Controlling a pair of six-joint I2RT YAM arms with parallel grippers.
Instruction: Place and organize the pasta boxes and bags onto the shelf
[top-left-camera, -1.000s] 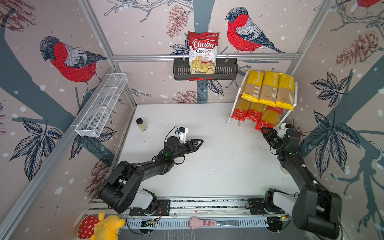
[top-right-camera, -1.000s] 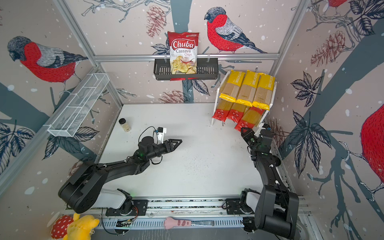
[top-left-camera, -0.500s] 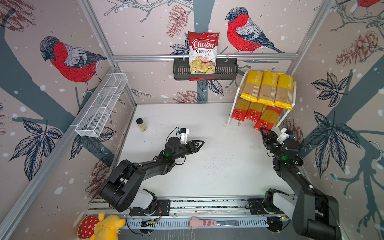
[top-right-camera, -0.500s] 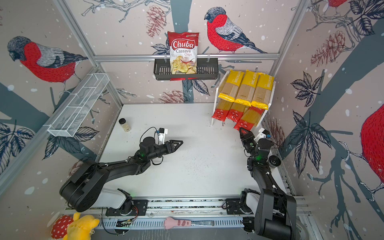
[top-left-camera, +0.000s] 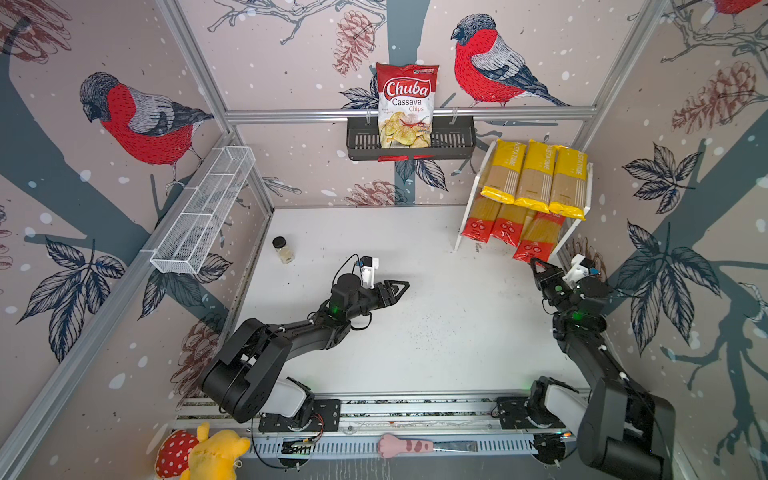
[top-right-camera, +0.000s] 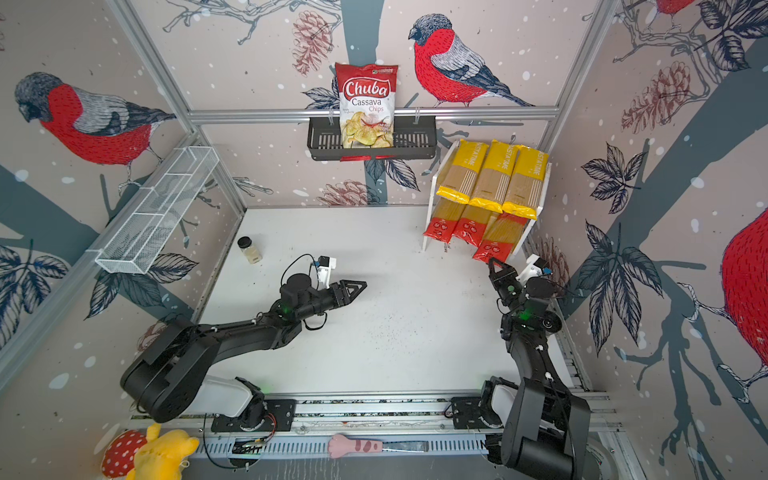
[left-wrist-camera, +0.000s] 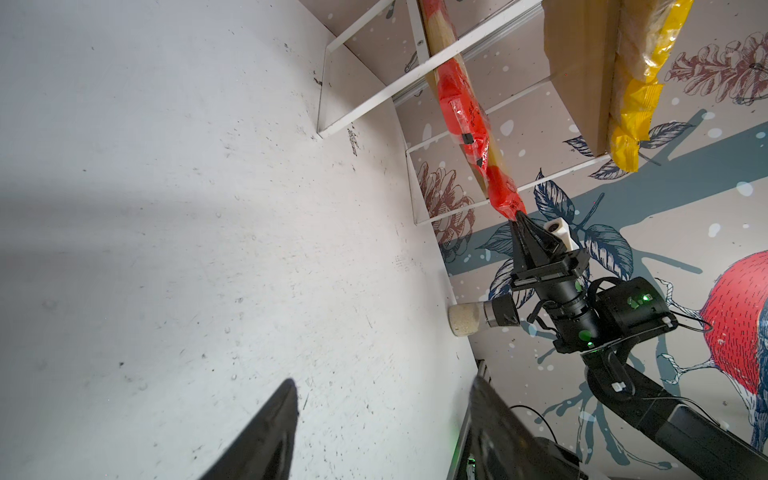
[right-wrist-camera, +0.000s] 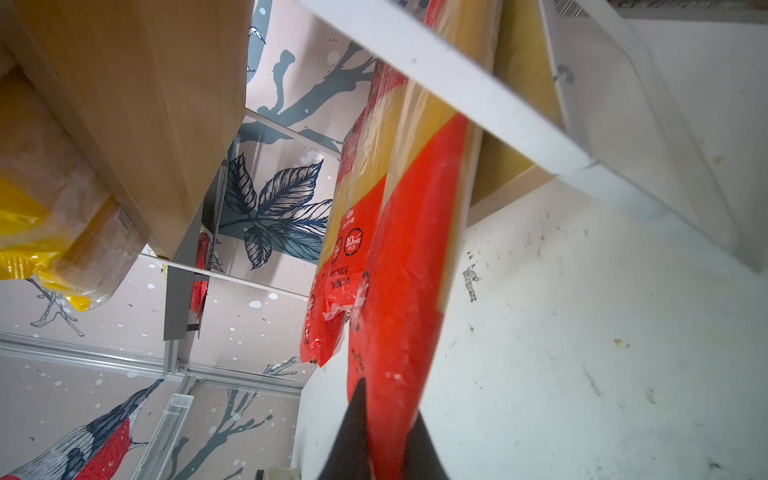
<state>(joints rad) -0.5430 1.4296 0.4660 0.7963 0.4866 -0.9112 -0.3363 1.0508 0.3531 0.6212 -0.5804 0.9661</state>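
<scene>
the red-ended packet (top-left-camera: 538, 237) nearest the right arm, on the lower tier of the shelf (right-wrist-camera: 145, 104), is shown pinched at its near end by the right gripper (top-left-camera: 534, 262). its long axis is directed away from the jaws, into the shelf, slightly skewed to its neighbours. the left gripper (top-left-camera: 392, 287) stands open, empty, well apart.

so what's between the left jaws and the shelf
Nothing. Only bare white table lies along that stretch up to the foot of the shelf, and both top views show it.
</scene>
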